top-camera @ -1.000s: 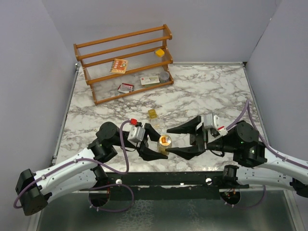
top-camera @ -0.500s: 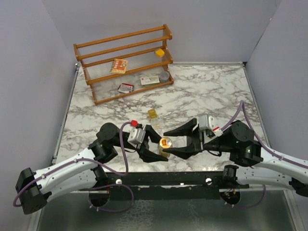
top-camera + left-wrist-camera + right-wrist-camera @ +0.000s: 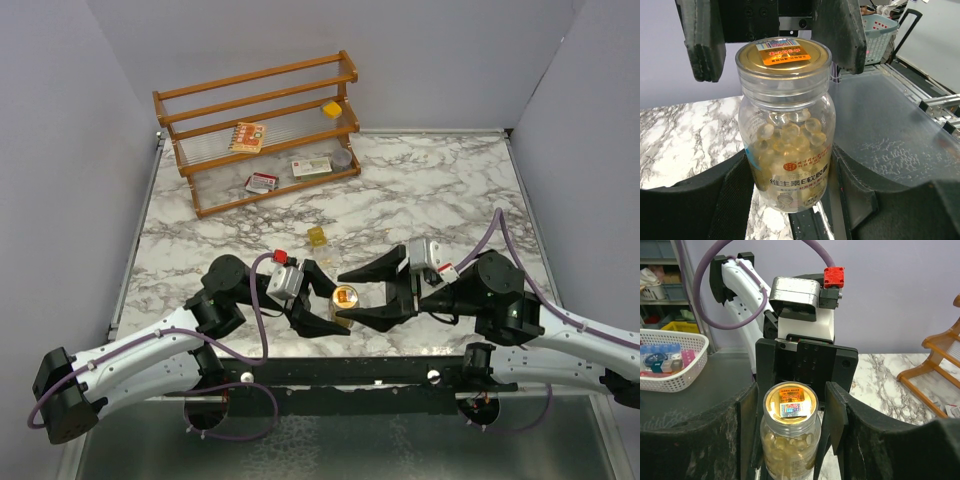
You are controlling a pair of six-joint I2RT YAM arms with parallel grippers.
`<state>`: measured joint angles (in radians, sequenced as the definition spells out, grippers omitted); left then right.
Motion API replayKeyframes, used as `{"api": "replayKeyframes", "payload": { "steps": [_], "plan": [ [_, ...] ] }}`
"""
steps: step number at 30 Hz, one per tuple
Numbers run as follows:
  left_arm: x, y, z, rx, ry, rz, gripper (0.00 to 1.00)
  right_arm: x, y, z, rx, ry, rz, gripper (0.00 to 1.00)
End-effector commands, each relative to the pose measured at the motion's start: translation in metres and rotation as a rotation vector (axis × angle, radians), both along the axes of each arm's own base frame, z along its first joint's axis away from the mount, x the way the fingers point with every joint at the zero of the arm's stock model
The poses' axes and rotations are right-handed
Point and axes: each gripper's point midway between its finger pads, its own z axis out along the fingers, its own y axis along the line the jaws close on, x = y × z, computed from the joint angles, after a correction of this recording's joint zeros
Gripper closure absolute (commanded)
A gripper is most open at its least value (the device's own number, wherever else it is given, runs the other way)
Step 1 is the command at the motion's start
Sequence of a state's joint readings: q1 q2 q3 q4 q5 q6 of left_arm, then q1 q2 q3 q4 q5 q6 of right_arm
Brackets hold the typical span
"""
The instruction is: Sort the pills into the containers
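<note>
The round amber jar [image 3: 345, 298] with a gold lid, full of pale capsules, is held upright in the air above the table's front part. My left gripper [image 3: 331, 304] is shut on its lower body; in the left wrist view the jar [image 3: 787, 125] fills the space between both pads. My right gripper [image 3: 357, 296] is open, and its fingers flank the jar from the right without touching it. The right wrist view shows the lid [image 3: 790, 402] between them. The small squarish yellow box [image 3: 317, 236] sits on the marble behind the jar.
A wooden rack [image 3: 200, 95] stands at the back left. It holds card packets [image 3: 247, 136], a round grey tin [image 3: 342, 157] and a small yellow piece [image 3: 331, 109]. The table's front edge lies just below the grippers.
My right gripper has moved only slightly left toward the jar, and its open fingers now flank it. My left gripper and the jar have barely shifted.
</note>
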<state>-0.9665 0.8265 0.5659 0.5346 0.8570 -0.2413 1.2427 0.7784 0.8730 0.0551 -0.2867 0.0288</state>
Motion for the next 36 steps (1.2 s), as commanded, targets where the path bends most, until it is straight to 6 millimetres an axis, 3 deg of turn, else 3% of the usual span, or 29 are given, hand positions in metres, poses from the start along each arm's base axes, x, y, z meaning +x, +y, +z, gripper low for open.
{"api": "replayKeyframes", "payload": {
  "steps": [1,5,18,30,36],
  "plan": [
    [-0.002,0.001,0.026,-0.075,-0.05,0.002,1.0,-0.007,0.001,0.003,0.017,-0.014,0.036,0.45],
    [0.0,0.001,0.028,-0.082,-0.053,0.016,1.0,-0.007,0.001,0.0,0.006,-0.009,0.037,0.59],
    [0.012,0.004,0.036,-0.117,-0.047,0.107,1.0,-0.007,0.004,-0.006,-0.027,-0.009,0.039,0.71],
    [0.058,0.012,0.048,-0.152,-0.026,0.399,1.0,0.014,0.009,-0.023,-0.102,0.023,-0.065,0.78],
    [0.073,0.014,0.049,-0.139,-0.029,0.478,1.0,0.029,0.015,-0.037,-0.161,0.047,-0.132,0.82]
  ]
}}
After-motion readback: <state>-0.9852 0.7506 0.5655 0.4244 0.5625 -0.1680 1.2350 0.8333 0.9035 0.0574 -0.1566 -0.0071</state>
